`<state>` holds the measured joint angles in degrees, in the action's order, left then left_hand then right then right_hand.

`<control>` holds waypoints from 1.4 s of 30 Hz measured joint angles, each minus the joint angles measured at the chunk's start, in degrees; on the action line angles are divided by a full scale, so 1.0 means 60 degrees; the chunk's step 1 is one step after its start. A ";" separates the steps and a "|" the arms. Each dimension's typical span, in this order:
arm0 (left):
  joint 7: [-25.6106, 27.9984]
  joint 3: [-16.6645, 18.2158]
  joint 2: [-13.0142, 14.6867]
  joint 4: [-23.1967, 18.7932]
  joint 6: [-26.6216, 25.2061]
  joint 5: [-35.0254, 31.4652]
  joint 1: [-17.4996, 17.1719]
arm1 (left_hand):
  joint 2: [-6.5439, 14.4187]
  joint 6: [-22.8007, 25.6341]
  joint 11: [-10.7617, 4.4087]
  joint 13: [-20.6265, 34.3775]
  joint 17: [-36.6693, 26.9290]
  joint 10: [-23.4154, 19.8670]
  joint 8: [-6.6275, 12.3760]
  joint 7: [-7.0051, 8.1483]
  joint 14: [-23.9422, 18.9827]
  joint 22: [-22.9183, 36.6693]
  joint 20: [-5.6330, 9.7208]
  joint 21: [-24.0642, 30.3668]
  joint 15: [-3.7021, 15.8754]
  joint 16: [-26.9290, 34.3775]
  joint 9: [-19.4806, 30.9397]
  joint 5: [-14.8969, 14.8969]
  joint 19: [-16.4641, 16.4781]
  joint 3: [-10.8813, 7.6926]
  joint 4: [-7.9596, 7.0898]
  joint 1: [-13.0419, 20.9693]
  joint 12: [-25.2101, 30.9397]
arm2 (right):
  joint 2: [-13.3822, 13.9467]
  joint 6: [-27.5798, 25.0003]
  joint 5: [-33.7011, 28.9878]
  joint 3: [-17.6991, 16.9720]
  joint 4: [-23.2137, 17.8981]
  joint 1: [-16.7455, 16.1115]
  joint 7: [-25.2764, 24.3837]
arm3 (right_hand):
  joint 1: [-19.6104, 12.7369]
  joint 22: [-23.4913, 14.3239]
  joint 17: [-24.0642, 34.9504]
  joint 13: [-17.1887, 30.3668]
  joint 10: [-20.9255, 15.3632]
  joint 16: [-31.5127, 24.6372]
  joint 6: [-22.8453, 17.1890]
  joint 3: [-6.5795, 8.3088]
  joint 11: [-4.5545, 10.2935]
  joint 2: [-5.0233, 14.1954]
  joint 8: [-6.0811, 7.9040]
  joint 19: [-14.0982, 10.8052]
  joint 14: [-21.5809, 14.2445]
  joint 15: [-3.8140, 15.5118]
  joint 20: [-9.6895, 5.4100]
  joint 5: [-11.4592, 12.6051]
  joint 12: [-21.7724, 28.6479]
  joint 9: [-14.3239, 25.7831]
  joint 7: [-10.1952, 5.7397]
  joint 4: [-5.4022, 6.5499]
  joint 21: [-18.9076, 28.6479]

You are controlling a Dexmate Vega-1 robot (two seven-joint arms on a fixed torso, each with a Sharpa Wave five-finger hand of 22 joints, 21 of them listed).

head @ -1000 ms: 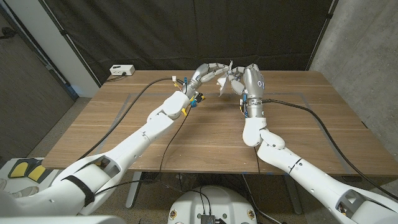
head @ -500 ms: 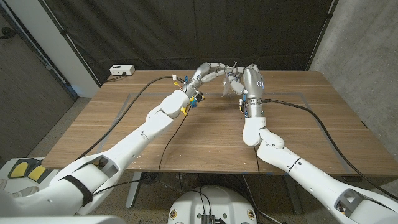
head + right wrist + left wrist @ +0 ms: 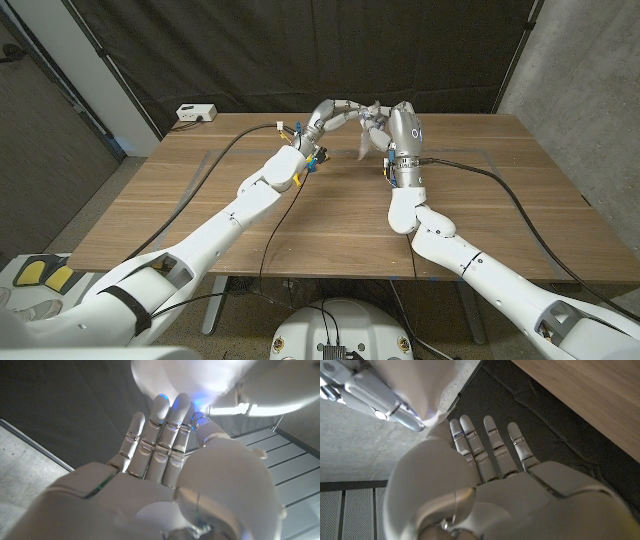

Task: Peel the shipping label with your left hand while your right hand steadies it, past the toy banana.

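Observation:
Both hands are raised over the table's (image 3: 200, 215) far edge and meet fingertip to fingertip. Between them hangs the white shipping label (image 3: 364, 143), crumpled, with a corner sticking up by the fingers. My left hand (image 3: 337, 111) reaches in from the left and pinches the label's upper part. My right hand (image 3: 386, 128) holds it from the other side. In the left wrist view the label (image 3: 415, 382) is a white blur by my thumb, with the fingers (image 3: 490, 445) held straight. The right wrist view has my fingertips (image 3: 167, 407) touching the blurred white label (image 3: 192, 372).
A white power box (image 3: 195, 113) sits at the table's back left corner. Black cables (image 3: 215, 165) run along both arms across the wood. A dark curtain hangs behind the table, and a concrete wall stands at the right.
My left hand has edged to the right, closing up against the right hand. The label's hanging part has swung slightly right with it.

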<state>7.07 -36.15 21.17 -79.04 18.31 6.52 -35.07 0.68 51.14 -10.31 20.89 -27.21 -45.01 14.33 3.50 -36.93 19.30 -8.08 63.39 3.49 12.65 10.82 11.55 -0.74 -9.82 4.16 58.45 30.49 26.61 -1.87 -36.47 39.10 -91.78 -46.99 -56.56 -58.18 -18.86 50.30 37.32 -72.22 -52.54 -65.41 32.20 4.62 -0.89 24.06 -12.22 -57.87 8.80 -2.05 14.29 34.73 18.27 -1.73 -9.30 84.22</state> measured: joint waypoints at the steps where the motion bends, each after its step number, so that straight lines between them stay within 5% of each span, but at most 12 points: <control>1: 0.0023 0.0000 0.0004 -0.0008 -0.0015 -0.0031 -0.0001 | -0.0088 -0.0091 0.0015 0.0001 -0.0007 0.0085 -0.0033 0.0011 0.0034 0.0000 0.0010 0.0000 0.0001 0.0000 0.0000 0.0000 -0.0044 0.0022 -0.0022 -0.0088 -0.0035 | -0.0001 0.0002 0.0003 0.0000 0.0008 0.0004 -0.0001 | 0.0000 0.0000 0.0000 0.0000 0.0000 0.0000 0.0000 0.0000 0.0000 0.0000 -0.0003 0.0000 -0.0001 0.0000 0.0000 0.0000 0.0000 -0.0006 0.0000 0.0000 0.0004; 9: 0.0223 -0.0054 0.0141 -0.0177 -0.0241 -0.0382 -0.0010 | -0.0326 -0.0228 0.0028 0.0044 -0.0069 0.0207 -0.0091 0.0000 0.0202 0.0043 -0.0096 0.0085 -0.0002 0.0000 0.0045 0.0000 -0.0212 0.0176 -0.0097 -0.0430 -0.0070 | -0.0023 0.0063 0.0087 -0.0006 0.0128 0.0078 -0.0024 | 0.0046 0.0089 -0.0001 0.0051 0.0000 0.0000 0.0000 0.0080 0.0000 -0.0056 -0.0062 0.0053 -0.0001 0.0000 -0.0052 -0.0002 -0.0037 -0.0003 0.0000 -0.0002 0.0054; 12: 0.0183 -0.0062 0.0151 -0.0182 -0.0262 -0.0387 0.0002 | -0.0271 0.0603 -0.0029 0.0044 -0.0156 -0.0006 0.0189 0.0125 0.0202 0.0087 -0.0096 0.0270 -0.0002 0.0000 0.0045 0.0041 -0.0212 0.0129 -0.0051 -0.0374 0.0012 | -0.0037 0.0079 0.0112 -0.0008 0.0171 0.0103 -0.0029 | 0.0023 0.0100 -0.0001 0.0033 -0.0020 0.0000 0.0000 0.0080 0.0020 -0.0079 -0.0070 0.0052 -0.0001 0.0000 -0.0052 -0.0029 -0.0037 -0.0002 0.0000 -0.0002 0.0091; 15: 0.0049 -0.0081 0.0167 -0.0179 -0.0262 -0.0297 0.0072 | 0.0146 0.1626 -0.0041 0.0088 -0.0270 -0.0667 0.0480 0.0157 0.0027 0.0091 -0.0074 0.0524 -0.0017 0.0073 0.0031 0.0072 -0.0189 -0.0148 0.0224 0.0118 0.0304 | -0.0047 0.0099 0.0133 -0.0008 0.0217 0.0125 -0.0041 | 0.0023 0.0133 -0.0027 0.0027 -0.0042 0.0000 -0.0001 0.0079 0.0041 -0.0079 -0.0072 0.0052 -0.0001 -0.0001 -0.0052 -0.0030 -0.0037 -0.0002 0.0001 -0.0003 0.0134; 20: -0.0241 -0.0083 0.0147 -0.0105 -0.0262 -0.0004 0.0132 | 0.0481 0.2629 0.0221 0.0226 -0.0437 -0.1363 0.0624 -0.0094 -0.0363 0.0091 -0.0007 0.0784 0.0036 0.0215 -0.0058 -0.0085 -0.0122 -0.0596 0.0422 0.0515 0.0786 | -0.0064 0.0150 0.0146 -0.0008 0.0281 0.0163 -0.0079 | 0.0045 0.0177 -0.0027 0.0039 -0.0042 0.0000 0.0000 0.0121 0.0041 -0.0101 -0.0073 0.0052 -0.0001 -0.0002 -0.0052 -0.0030 -0.0037 0.0048 0.0001 -0.0016 0.0134; 27: -0.0651 -0.0055 0.0114 -0.0023 -0.0239 0.0468 0.0180 | 0.0554 0.2565 0.0500 0.0822 -0.0983 -0.1330 0.0745 -0.0318 -0.0520 -0.0030 -0.0010 0.1025 0.0034 0.0370 0.0064 -0.0156 -0.0124 -0.1027 0.0625 0.0639 0.1239 | -0.0093 0.0208 0.0155 0.0003 0.0382 0.0228 -0.0129 | 0.0045 0.0262 -0.0027 0.0051 -0.0041 -0.0001 -0.0033 0.0147 0.0041 -0.0101 -0.0078 0.0051 -0.0001 -0.0004 -0.0052 -0.0036 -0.0110 -0.0007 -0.0032 0.0009 0.0233; 35: -0.0713 -0.0041 0.0157 -0.0102 -0.0298 0.0535 0.0200 | 0.0781 0.1930 0.0815 0.2512 -0.1467 -0.0021 0.1114 -0.0949 0.0091 0.0158 0.0272 0.1753 0.0001 0.0112 0.1511 -0.0035 -0.0419 -0.1415 0.0371 0.0840 0.2112 | -0.0154 0.0348 0.0191 0.0023 0.0569 0.0306 -0.0274 | 0.0044 0.0345 -0.0026 0.0086 -0.0040 -0.0001 -0.0071 0.0173 0.0039 -0.0100 -0.0138 0.0103 0.0000 -0.0005 0.0000 -0.0041 -0.0110 0.0037 0.0004 -0.0018 0.0292; 40: -0.0448 -0.0041 0.0190 -0.0215 -0.0407 0.0298 0.0169 | 0.1004 0.1061 0.0642 0.3779 -0.1782 0.0517 0.2100 -0.0689 0.0390 0.0308 0.0508 0.2451 -0.0053 0.0036 0.2462 0.0527 -0.0665 -0.1503 0.0172 0.0617 0.2674 | -0.0222 0.0441 0.0202 0.0030 0.0730 0.0357 -0.0470 | 0.0044 0.0397 -0.0026 0.0088 -0.0057 -0.0001 -0.0085 0.0225 0.0020 -0.0100 -0.0153 0.0103 -0.0013 -0.0018 0.0000 -0.0074 -0.0178 0.0037 0.0018 0.0012 0.0339; 42: -0.0305 -0.0042 0.0194 -0.0297 -0.0461 0.0199 0.0105 | 0.1013 0.0952 0.0590 0.4144 -0.1854 0.0561 0.2104 -0.0581 0.0343 0.0217 0.0671 0.2495 -0.0014 0.0036 0.2601 0.0888 -0.0502 -0.1503 0.0172 0.0608 0.2833 | -0.0244 0.0480 0.0204 0.0031 0.0786 0.0373 -0.0584 | 0.0044 0.0397 -0.0026 0.0088 -0.0073 -0.0001 -0.0085 0.0225 0.0005 -0.0100 -0.0154 0.0105 0.0005 -0.0002 -0.0002 -0.0078 -0.0179 0.0036 0.0018 0.0012 0.0339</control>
<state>5.24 -36.40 22.33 -80.83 15.54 7.72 -34.44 6.76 56.85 -6.77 45.75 -38.33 -41.65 26.95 0.01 -34.87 20.60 -4.05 78.36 3.41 12.87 26.43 16.87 -3.75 -18.84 5.19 62.10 47.49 25.14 1.01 -35.25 39.28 -87.06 -44.75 -60.06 -57.91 -16.48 50.14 37.85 -72.66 -52.54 -65.92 33.55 4.65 -1.49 23.13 -11.59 -57.84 8.79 -2.06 13.82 33.66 18.49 -1.62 -9.23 86.26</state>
